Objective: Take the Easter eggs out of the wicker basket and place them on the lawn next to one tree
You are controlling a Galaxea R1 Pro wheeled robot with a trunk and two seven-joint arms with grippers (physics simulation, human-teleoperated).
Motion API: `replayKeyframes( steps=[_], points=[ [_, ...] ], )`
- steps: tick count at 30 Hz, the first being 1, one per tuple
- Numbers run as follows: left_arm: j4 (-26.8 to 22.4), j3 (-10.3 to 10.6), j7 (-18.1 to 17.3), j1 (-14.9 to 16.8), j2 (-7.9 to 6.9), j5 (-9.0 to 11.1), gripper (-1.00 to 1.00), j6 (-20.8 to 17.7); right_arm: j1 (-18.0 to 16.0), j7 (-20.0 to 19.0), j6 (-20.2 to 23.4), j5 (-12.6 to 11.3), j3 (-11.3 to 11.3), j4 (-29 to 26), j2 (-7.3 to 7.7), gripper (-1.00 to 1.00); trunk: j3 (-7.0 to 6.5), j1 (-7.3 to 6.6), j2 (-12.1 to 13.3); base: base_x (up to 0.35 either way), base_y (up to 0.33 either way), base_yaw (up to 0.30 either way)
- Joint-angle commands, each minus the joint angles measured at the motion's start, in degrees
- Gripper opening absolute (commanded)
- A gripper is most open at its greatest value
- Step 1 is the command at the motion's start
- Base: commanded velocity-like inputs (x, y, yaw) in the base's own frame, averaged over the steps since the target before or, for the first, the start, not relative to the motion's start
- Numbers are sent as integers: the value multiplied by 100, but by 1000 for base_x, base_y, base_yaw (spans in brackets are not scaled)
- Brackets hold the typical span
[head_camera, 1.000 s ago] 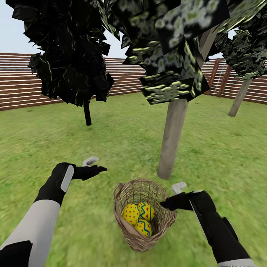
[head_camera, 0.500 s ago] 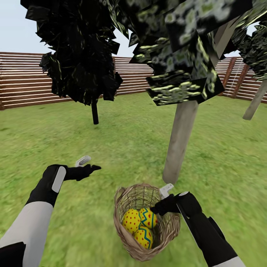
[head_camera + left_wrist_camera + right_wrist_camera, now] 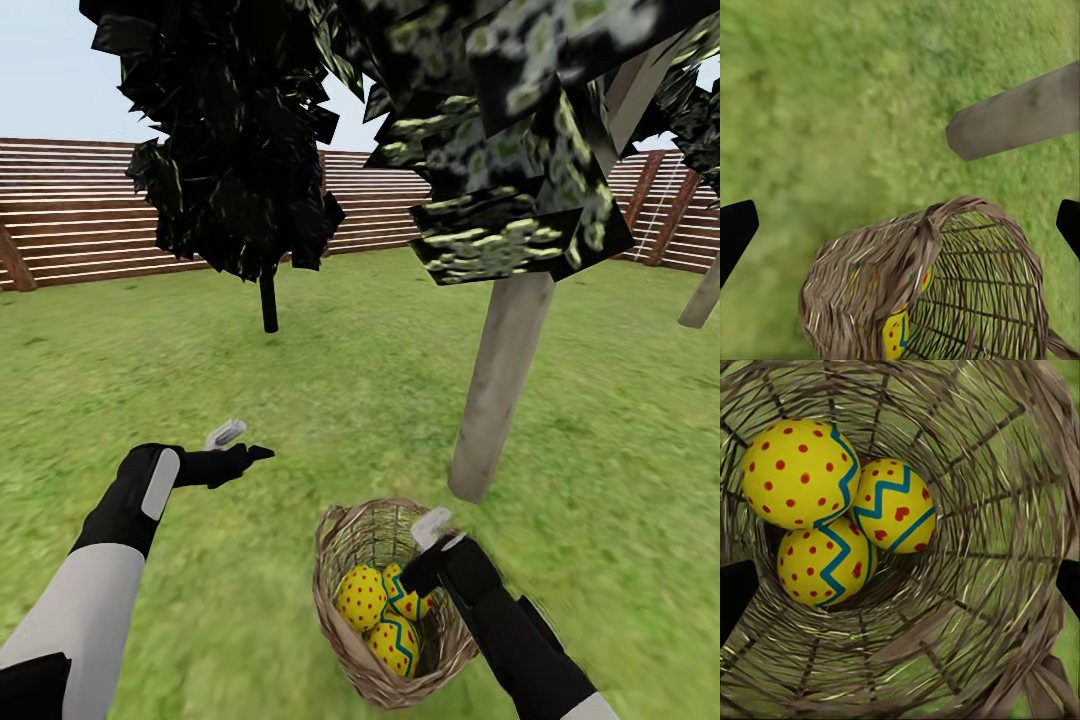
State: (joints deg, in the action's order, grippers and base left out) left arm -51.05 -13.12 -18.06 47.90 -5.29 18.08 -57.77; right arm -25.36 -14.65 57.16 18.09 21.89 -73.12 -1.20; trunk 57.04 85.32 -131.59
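Three yellow Easter eggs with blue zigzags and red dots lie in the bottom of the wicker basket [image 3: 345,640]: one [image 3: 360,597] at left, one [image 3: 405,598] at right, one [image 3: 397,642] nearest me. The right wrist view looks straight down on them [image 3: 801,472] [image 3: 894,506] [image 3: 825,564]. My right gripper [image 3: 420,575] hangs open over the basket's mouth, above the right-hand egg and touching none. Out to the basket's left, my left gripper [image 3: 255,455] is open and empty above the lawn [image 3: 330,400]. The tree [image 3: 497,385] with the pale trunk stands just behind the basket.
A thin black-trunked tree [image 3: 268,300] stands farther back on the left. A brown slat fence [image 3: 80,225] closes the garden. Another pale trunk [image 3: 700,295] shows at the right edge. Dark foliage [image 3: 500,120] hangs overhead. In the left wrist view, the basket [image 3: 930,292] lies near the trunk [image 3: 1020,120].
My right gripper has moved left and down from the basket's right rim to over its mouth. The view has shifted a little. The left arm has barely moved.
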Motion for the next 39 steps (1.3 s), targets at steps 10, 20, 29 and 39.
replayKeyframes(
  steps=[10,20,29,39],
  points=[
    [-2,-26,-57,8,2,-43,100,-32,-4,6,5,15,183,184,-9,100,185,218,-403,0,0,0],
    [-2,-32,-57,6,2,-42,100,-32,-4,6,-21,-14,168,326,-24,100,257,306,-564,0,0,0],
    [2,-40,-57,4,-18,-41,100,-32,-366,142,-4,-16,-412,1092,-425,100,346,416,-764,0,0,0],
    [7,-34,-51,2,-12,-50,100,-32,-827,320,-3,-50,-856,1444,-560,100,364,438,-805,0,0,0]
  ],
)
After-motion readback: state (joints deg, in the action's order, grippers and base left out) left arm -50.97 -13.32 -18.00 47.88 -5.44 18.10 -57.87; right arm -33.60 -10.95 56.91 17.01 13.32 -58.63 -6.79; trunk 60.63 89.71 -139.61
